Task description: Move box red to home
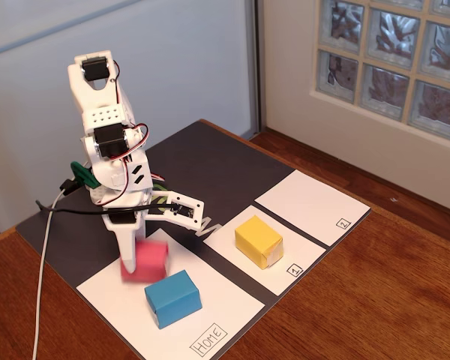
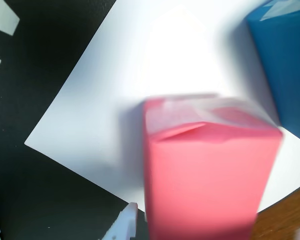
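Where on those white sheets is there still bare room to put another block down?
The sheet marked 2 is wholly bare. Sheet 1 has a strip around the yellow block. The HOME sheet is crowded: red block and blue block sit close, leaving its right side free.

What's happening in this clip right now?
The arm's gripper has the red box over the far corner of the white HOME sheet, right by the blue box that already sits there. The red box looks blurred, so it's probably moving. A yellow box rests on sheet 1.
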